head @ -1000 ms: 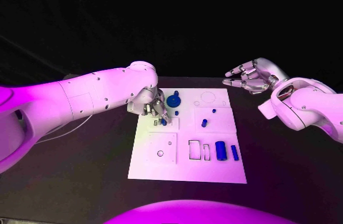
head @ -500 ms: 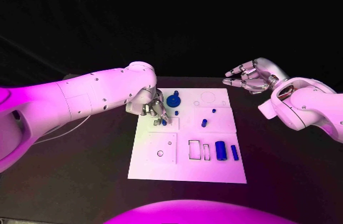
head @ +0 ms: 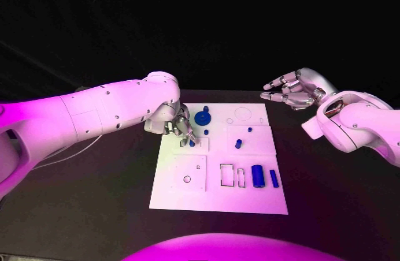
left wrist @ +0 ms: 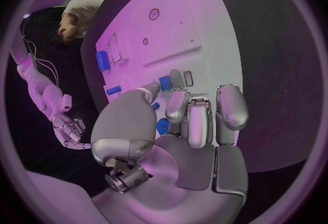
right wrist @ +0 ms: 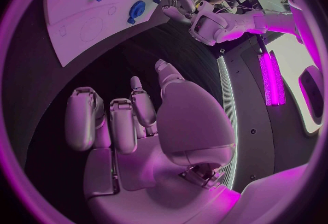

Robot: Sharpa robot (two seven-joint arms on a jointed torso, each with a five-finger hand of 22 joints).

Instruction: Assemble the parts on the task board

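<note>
Fingers of my left hand point(head: 177, 126) pinch a small blue part point(head: 191, 141), its tip just below them over the task board point(head: 218, 200), beside a small outlined recess. I judge this an insertion: I want the part upright and lowered slowly. A blue gear point(head: 203, 118) sits just beyond the fingers. Right hand point(head: 292, 90) hovers off the board over the tabletop point(head: 100, 215), fingers loosely spread, holding nothing.

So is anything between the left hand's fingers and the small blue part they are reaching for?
Nothing visible: the left hand has its fingers already at the small blue part on the white task board.
</note>
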